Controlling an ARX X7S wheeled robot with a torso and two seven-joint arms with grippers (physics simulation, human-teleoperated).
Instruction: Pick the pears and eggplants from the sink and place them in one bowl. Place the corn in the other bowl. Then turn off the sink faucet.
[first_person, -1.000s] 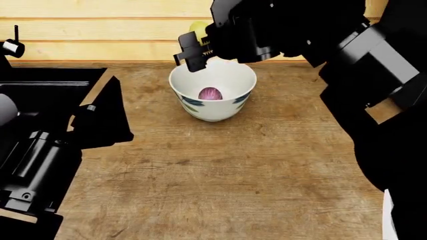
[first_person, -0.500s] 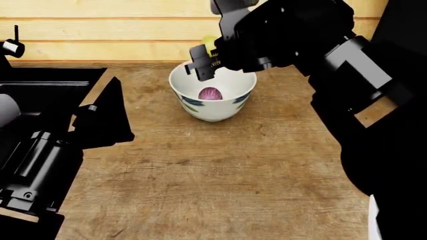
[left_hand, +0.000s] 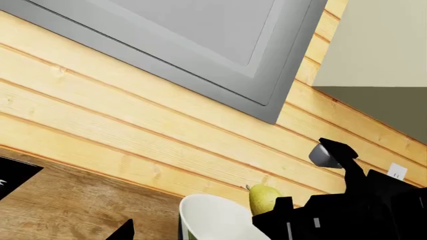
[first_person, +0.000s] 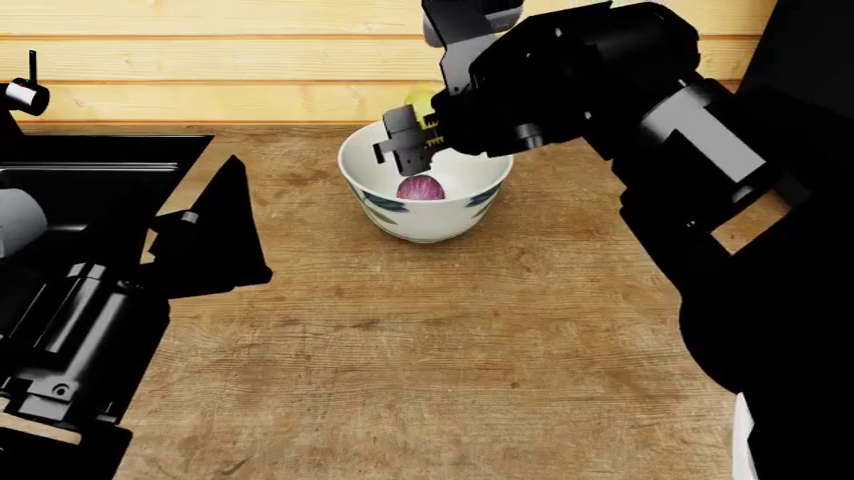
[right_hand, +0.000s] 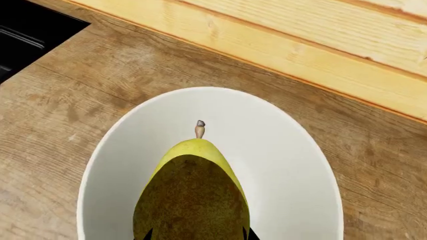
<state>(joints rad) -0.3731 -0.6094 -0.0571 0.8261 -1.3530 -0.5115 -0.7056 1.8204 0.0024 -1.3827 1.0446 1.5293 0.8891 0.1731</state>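
The right tool (first_person: 408, 140) grips the pear (right_hand: 193, 190) above the bowl (first_person: 400, 215) (eggplant (first_person: 420, 187) inside); next, release; left tool's state unclear.

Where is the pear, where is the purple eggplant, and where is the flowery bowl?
pear (right_hand: 193, 185): right wrist view, on its yellow-green body below the stem.
eggplant (first_person: 420, 188): head view, on its striped purple top inside the bowl.
bowl (first_person: 400, 216): head view, on its painted outer wall.
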